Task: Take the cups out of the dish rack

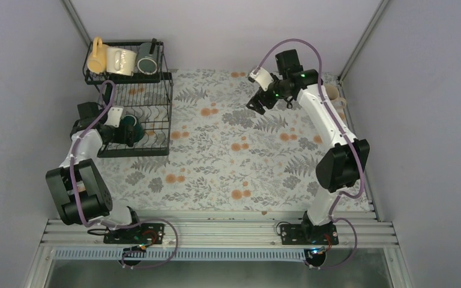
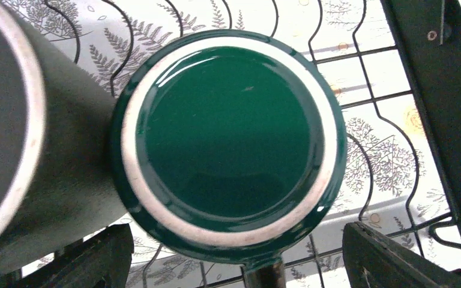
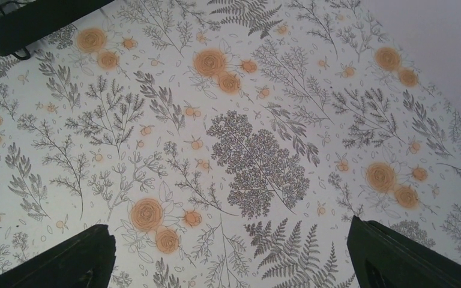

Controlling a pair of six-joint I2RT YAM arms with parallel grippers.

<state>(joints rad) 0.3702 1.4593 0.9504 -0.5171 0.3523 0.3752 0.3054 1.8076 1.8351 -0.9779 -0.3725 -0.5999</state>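
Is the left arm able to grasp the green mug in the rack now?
Probably yes: the open left gripper faces the green mug, one finger each side. The dark mug beside it may crowd a finger.

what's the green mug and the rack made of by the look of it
Green mug: probably glazed ceramic. Its glossy dark green underside catches reflections and is ringed by a bare, matte off-white foot.
Rack: apparently thin metal wire with a black coating, bent into wavy rails. Whether the coating is paint or plastic, I cannot tell.
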